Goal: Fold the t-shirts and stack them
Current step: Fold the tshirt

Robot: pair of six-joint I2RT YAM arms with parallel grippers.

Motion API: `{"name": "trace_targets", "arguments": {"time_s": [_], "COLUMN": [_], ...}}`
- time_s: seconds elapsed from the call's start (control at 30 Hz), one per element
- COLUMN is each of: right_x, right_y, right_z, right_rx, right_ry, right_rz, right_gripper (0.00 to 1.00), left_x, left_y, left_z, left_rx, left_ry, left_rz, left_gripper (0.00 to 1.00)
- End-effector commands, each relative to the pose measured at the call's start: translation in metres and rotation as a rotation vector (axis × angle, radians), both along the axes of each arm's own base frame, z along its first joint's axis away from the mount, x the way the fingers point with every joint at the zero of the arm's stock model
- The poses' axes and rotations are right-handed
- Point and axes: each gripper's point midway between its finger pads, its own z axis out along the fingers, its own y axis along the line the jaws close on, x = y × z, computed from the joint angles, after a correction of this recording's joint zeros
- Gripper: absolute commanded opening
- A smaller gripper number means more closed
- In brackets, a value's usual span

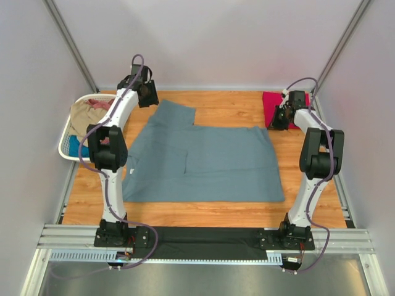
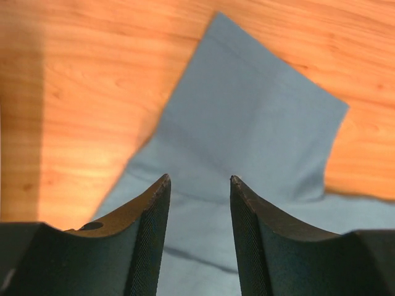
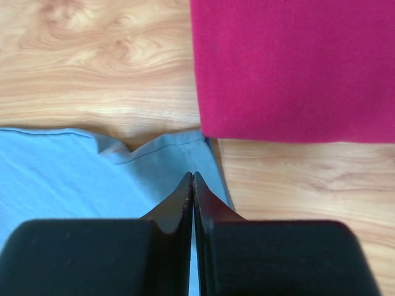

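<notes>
the right gripper (image 3: 193,177) has both fingers pressed together, tips above a corner of the grey-blue t-shirt (image 3: 62,179). the crimson t-shirt (image 3: 296,68) lies just beside that corner on the wooden worktop (image 3: 92,61).

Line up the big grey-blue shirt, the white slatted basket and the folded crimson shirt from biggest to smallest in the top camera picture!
1. Slate grey-blue fabric t-shirt, spread flat: biggest by far.
2. White slatted laundry basket: clearly smaller.
3. Folded crimson-pink fabric t-shirt: smallest, though partly covered.
</notes>
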Motion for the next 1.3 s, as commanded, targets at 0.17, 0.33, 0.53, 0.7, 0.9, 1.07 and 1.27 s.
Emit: {"name": "trace_targets", "arguments": {"time_s": [0.17,0.33,0.53,0.7,0.9,1.07,1.27], "right_x": [0.009,0.005,0.009,0.010,0.014,0.022,0.023], "right_y": [0.016,0.016,0.009,-0.002,-0.006,-0.004,0.001], "right_z": [0.067,0.066,0.053,0.040,0.006,-0.007,-0.022], "right_rx": [-0.050,-0.074,-0.111,-0.169,-0.177,-0.158,-0.125], "right_ry": [-0.213,-0.220,-0.163,-0.126,-0.012,0.002,0.035], "right_rz": [0.036,0.013,0.021,0.017,0.037,0.050,0.040], "right_gripper": [0.00,0.00,0.15,0.35,0.39,0.38,0.37], "left_x": [0.056,0.078,0.084,0.082,0.077,0.079,0.083], "left_y": [0.020,0.035,0.018,0.011,0.001,-0.003,-0.012], "left_z": [-0.038,-0.056,-0.080,-0.095,-0.114,-0.111,-0.104], "left_rx": [0.062,-0.048,-0.171,-0.207,-0.241,-0.261,-0.295], "left_ry": [-0.014,-0.039,0.002,0.033,0.076,0.058,0.027], "left_rz": [-0.085,-0.037,-0.061,-0.070,-0.083,-0.102,-0.129], "left_gripper": [0.53,0.54,0.54,0.54,0.50,0.41,0.08]}}
